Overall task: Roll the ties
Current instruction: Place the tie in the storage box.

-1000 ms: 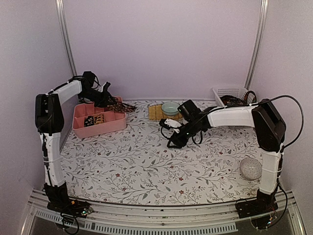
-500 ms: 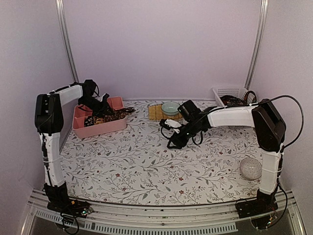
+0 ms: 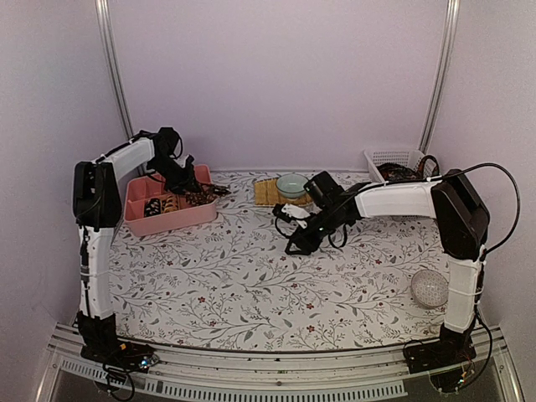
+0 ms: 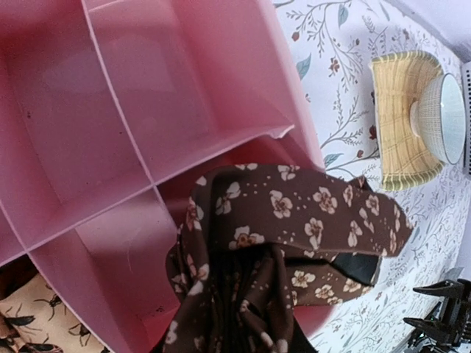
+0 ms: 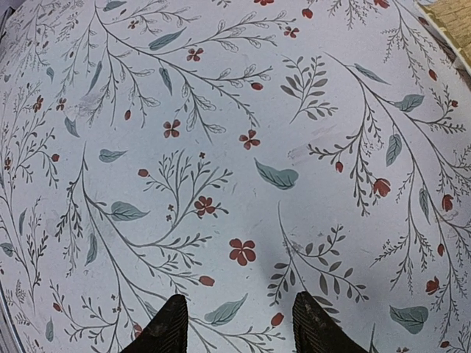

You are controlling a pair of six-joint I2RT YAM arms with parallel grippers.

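A dark brown tie (image 4: 294,220) with pale flowers hangs bunched over the near-right compartment of the pink tray (image 4: 147,110). One end sticks out over the tray's wall above the table. My left gripper (image 3: 184,182) is shut on the tie (image 3: 205,196); the cloth hides its fingers in the left wrist view. Rolled ties (image 3: 159,205) lie in another compartment, and a tan patterned one (image 4: 29,323) shows at the lower left. My right gripper (image 5: 239,331) hovers open over the bare floral tablecloth at mid-table (image 3: 295,241), holding nothing.
A woven mat (image 3: 266,194) with a pale bowl (image 3: 291,184) on it sits at the back centre. A white basket (image 3: 394,157) with dark fabric stands at the back right. A round mesh object (image 3: 430,287) lies by the right arm's base.
The left arm turned its gripper and brought the tie down over the tray's right part. The right arm has not moved.
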